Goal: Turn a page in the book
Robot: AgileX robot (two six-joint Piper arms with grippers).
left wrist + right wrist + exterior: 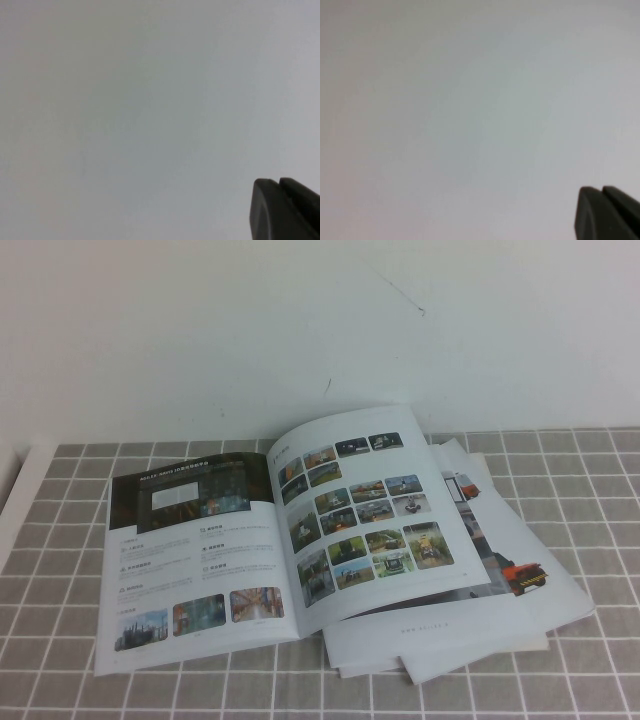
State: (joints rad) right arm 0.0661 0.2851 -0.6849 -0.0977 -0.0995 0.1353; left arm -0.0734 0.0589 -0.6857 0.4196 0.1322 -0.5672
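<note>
While neither arm appeared over the table in the high view, the book [280, 530] lay open on a grey tablecloth [60, 580] with a white grid. Its left-hand leaf carried a dark banner photo across the top, with text lines and three small pictures below. The page [370, 510], on the book's right side, showed a grid of small colour photos and rose slightly from the spine. Loose white sheets [510, 585] with an orange-red machine picture lay partly under the book's right edge. Behind the book stood a white wall [300, 330]. The left gripper [285, 210] and the right gripper [607, 212] each appeared only as a dark tip against a blank pale surface; how far either claw was open, or whether it held anything, could not be told.
</note>
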